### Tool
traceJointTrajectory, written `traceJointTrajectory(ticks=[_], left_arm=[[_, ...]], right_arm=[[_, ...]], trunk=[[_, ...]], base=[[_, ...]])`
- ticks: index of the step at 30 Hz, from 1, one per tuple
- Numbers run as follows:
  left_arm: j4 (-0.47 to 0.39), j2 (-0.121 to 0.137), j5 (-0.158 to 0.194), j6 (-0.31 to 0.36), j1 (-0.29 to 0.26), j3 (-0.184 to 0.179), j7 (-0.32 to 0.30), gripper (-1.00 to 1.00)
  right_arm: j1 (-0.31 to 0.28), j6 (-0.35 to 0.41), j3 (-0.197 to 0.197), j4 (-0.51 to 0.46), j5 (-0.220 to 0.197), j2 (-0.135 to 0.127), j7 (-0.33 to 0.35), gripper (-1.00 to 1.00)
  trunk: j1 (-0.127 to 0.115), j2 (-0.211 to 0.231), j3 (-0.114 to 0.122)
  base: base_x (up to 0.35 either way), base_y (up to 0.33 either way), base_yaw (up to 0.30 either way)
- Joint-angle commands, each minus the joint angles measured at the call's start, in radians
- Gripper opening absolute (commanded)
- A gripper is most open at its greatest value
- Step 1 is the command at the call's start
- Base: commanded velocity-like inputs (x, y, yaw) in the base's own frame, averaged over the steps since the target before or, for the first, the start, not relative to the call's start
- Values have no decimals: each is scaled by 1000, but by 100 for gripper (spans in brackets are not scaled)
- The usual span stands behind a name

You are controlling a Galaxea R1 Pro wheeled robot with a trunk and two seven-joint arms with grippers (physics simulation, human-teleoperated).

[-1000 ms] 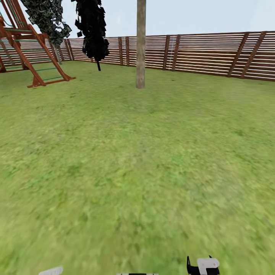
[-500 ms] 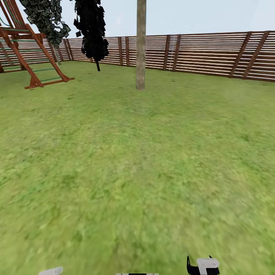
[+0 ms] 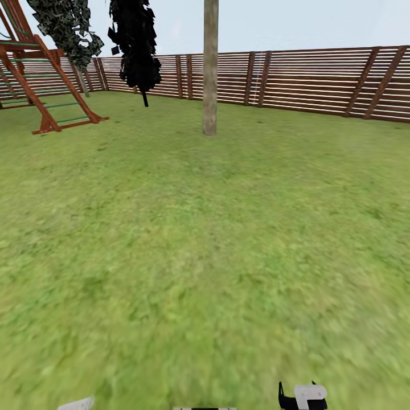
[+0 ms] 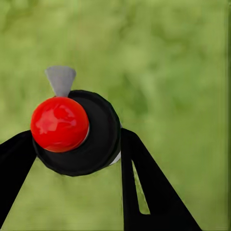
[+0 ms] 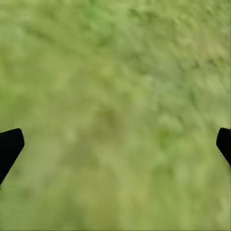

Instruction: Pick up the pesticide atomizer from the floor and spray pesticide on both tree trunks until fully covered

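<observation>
The pesticide atomizer point(image 4: 60, 122) has a shiny red cap, a round black body and a grey nozzle. It sits between the black fingers point(image 4: 144, 187) of my left gripper point(image 4: 77, 139), which is shut on it above blurred grass. My right gripper point(image 5: 118, 144) is open over the lawn, with nothing between its fingers. In the head view a thick pale tree trunk point(image 3: 210, 68) rises from the grass ahead at the centre, well beyond my arms. A second tree with dark green jagged foliage point(image 3: 65, 25) stands farther off at the back left. No mist is visible.
A brown slatted fence point(image 3: 319, 80) runs along the back of the green lawn point(image 3: 205, 245). A black cypress-like tree point(image 3: 136, 45) stands left of the pale trunk. A red-brown wooden play frame point(image 3: 40, 80) is at the far left. Part of my right arm point(image 3: 307, 394) shows at the bottom edge.
The whole head view has shifted slightly: the trunk base sits a little lower and the play frame farther left, so the camera has moved forward. Nothing else has changed.
</observation>
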Motion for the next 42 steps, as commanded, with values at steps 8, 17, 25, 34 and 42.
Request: traceJointTrajectory(ticks=[8, 17, 25, 34, 42], left_arm=[[0, 0, 0, 0, 0, 0, -1, -100], [0, 0, 1, 0, 0, 0, -1, -100], [0, 0, 0, 1, 0, 0, 0, -100], [0, 0, 0, 2, 0, 0, -1, -100], [0, 0, 1, 1, 0, 0, -1, -100]], right_arm=[[0, 0, 0, 0, 0, 0, 0, 100], [0, 0, 0, 0, 0, 0, 0, 100], [0, 0, 0, 0, 0, 0, 0, 100], [0, 0, 0, 0, 0, 1, 0, 100], [0, 0, 0, 0, 0, 1, 0, 100]], trunk=[[0, 0, 0], [0, 0, 0], [0, 0, 0], [0, 0, 0], [0, 0, 0]], base=[[340, 0, 0], [340, 0, 0], [340, 0, 0], [340, 0, 0], [340, 0, 0]])
